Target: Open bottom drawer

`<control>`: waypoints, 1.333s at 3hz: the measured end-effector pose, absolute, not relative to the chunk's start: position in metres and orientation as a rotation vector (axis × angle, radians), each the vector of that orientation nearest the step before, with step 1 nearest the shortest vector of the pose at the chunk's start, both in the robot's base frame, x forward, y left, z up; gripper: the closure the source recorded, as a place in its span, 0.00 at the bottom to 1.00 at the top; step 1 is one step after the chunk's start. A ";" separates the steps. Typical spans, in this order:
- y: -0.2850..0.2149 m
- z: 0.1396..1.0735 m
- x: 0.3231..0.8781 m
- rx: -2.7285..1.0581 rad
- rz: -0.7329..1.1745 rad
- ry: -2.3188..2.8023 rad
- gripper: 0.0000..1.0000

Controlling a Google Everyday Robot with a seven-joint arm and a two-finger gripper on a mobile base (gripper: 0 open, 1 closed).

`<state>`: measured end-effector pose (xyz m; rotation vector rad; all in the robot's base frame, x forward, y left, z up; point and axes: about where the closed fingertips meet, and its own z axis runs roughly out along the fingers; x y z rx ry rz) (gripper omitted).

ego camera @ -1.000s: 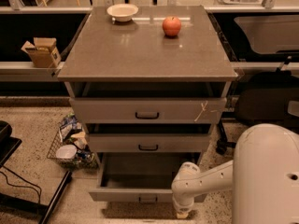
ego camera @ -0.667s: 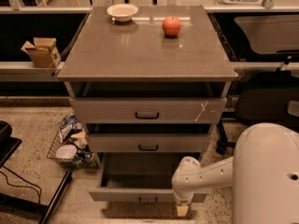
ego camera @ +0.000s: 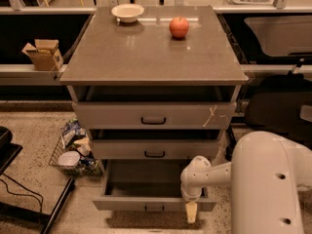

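Entry: the grey, slim-fronted bottom drawer of the grey three-drawer cabinet stands well pulled out, and we see its plain grey inside with nothing in it. The mid-sized middle drawer and the big top drawer above it each stand out only a little. The pincer on the white robot arm hangs in front of the bottom drawer's front panel towards its right end. It is to the right of the small black loop handle and apart from it, and it is wide open, but we cannot tell whether it touches the panel. We judge the drawer stiff, rigid and light, since it carries no load, so it should slide straight out on its runners with a modest pull. The front looks smooth and offers little purchase, so the central handle is the proper place to take hold. A pull at the right end could skew the drawer and make it bind. We judge the task nearly or fully done. On the grey tabletop a round red apple and a shallow white bowl sit well apart, far from the work.
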<state>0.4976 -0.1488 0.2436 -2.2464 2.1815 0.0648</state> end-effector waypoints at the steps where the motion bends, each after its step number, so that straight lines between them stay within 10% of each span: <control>1: -0.158 0.209 0.508 -2.219 0.133 2.230 0.00; 4: -0.161 0.170 0.485 -2.208 0.261 2.302 0.00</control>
